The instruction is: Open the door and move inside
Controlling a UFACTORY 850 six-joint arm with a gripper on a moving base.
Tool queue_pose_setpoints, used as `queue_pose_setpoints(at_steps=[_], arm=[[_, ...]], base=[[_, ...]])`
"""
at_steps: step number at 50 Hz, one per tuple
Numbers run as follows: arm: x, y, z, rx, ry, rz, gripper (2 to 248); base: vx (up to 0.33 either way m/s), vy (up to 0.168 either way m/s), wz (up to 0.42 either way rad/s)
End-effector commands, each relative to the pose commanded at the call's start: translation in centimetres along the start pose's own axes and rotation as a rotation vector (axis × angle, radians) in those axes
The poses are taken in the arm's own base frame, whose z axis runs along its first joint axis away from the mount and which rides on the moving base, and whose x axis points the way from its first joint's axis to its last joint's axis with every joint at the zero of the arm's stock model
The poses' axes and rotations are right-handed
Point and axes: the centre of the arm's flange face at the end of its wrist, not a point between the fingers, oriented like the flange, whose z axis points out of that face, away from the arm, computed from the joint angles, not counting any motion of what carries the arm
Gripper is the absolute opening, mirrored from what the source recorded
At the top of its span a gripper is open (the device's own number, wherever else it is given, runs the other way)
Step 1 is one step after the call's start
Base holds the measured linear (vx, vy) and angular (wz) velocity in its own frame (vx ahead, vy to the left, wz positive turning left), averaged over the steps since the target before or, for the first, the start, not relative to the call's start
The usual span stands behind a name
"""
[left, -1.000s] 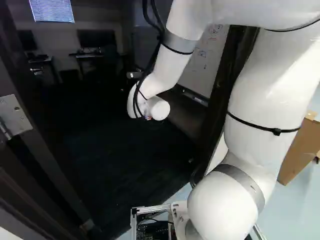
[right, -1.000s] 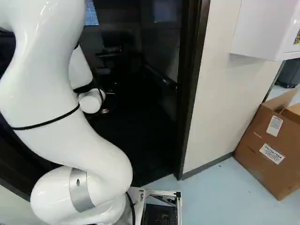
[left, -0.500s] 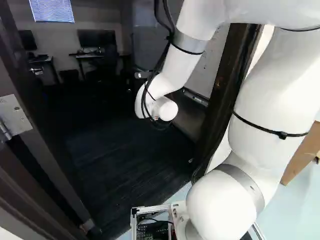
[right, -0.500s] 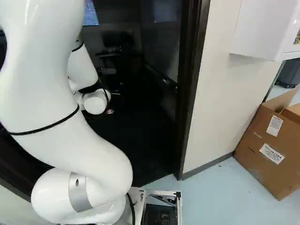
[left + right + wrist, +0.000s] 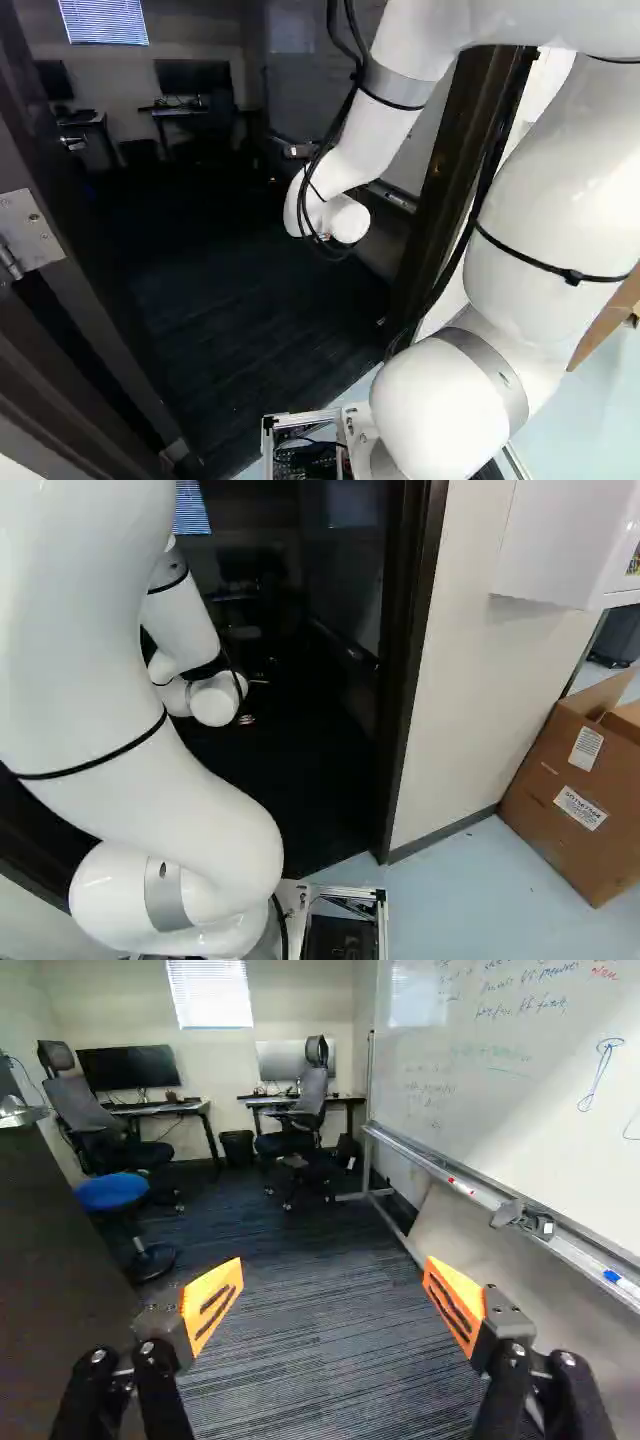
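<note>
White arm (image 5: 375,125) reaching through doorway (image 5: 408,680), tool (image 5: 273,178) hanging near whiteboard (image 5: 480,1080), fingers (image 5: 200,1291) standing wide apart. Door (image 5: 60,1260) standing open, opposite whiteboard. Blue stool (image 5: 112,1191) sitting opposite whiteboard too. Black bin (image 5: 237,1148) standing beyond whiteboard's far end.

an office: desks (image 5: 165,1108) with monitors (image 5: 128,1067), high-backed chairs (image 5: 312,1090) on wheels, a bin (image 5: 237,1148), a whiteboard (image 5: 520,1070) bearing handwriting, striped carpet (image 5: 310,1340) and a window blind (image 5: 210,992).
</note>
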Motion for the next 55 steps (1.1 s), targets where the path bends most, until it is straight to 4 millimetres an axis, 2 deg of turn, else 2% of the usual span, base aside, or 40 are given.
queue_pose_setpoints(at_steps=[39, 55], arm=[[-0.2, 4.6, -1.8, -0.065, 0.001, -0.02, 247], [-0.5, 6.2, -3.7, -0.083, 0.001, -0.033, 247]], base=[[0.0, 0.0, 0.0], [0.0, 0.0, 0.0]])
